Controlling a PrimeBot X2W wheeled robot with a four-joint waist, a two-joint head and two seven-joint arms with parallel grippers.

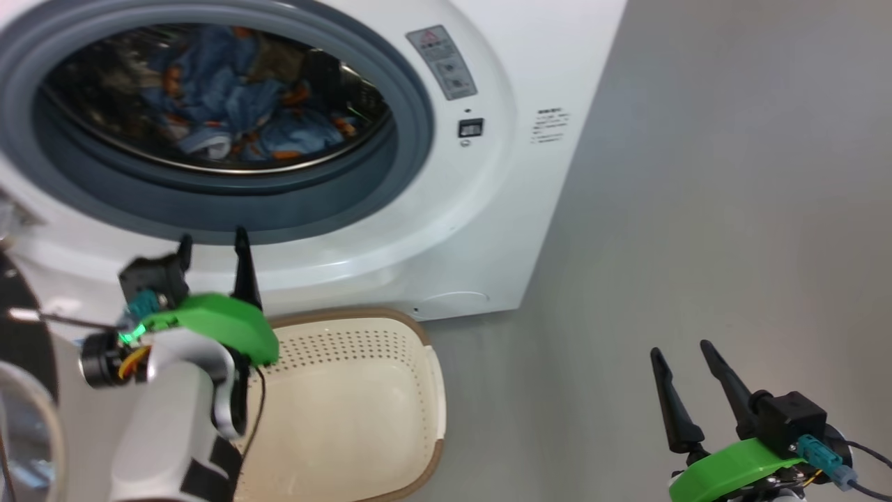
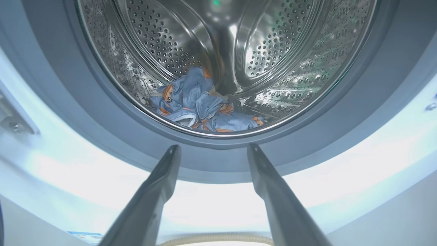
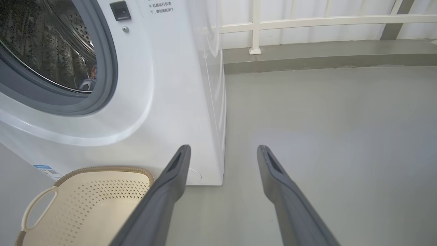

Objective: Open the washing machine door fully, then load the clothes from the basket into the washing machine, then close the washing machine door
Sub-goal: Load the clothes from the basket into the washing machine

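Washing machine [image 1: 488, 209]: white front-loader, its round opening uncovered.
Washing machine door [image 1: 21, 355]: glossy black, swung wide at the head view's left edge. Closing it looks like the one step left.
Basket [image 1: 418, 362]: cream, on the floor [image 1: 732, 209] against the machine's foot. Its visible inside is bare, so loading looks done.
Clothes [image 2: 201, 109]: blue bear-print heap. The left wrist view shows them low in the steel drum [image 2: 273, 51]; the right wrist view catches a sliver.
Left gripper [image 1: 212, 240]: fingers spread, holding nothing, just below the grey rim [image 1: 418, 125].
Right gripper [image 1: 681, 348]: fingers spread, empty, over bare floor.
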